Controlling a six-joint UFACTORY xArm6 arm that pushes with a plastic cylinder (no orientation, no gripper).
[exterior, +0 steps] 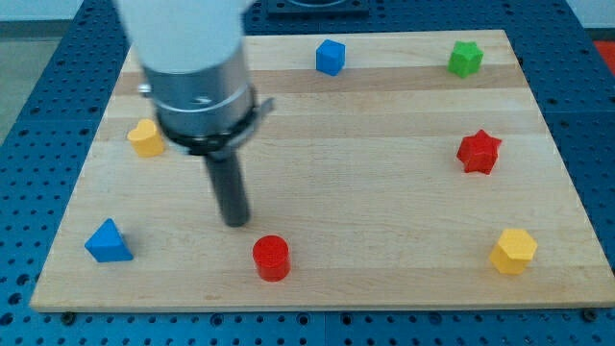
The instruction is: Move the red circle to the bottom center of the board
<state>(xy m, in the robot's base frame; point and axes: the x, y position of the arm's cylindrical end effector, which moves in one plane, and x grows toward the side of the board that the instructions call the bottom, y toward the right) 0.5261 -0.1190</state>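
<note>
Red circle sits low on the board, a little to the view's left of the bottom centre and close to the bottom edge. My tip stands at about ten o'clock from it, near but apart, not touching. I carry no gripper, just the dark rod, so nothing is held. At nine o'clock from the circle, well apart, lies the blue triangle. The yellow heart is at ten o'clock, farther off. A blue cube sits at twelve o'clock by the top edge, a green block at one o'clock. The red star lies at two o'clock, the yellow hexagon at three o'clock.
</note>
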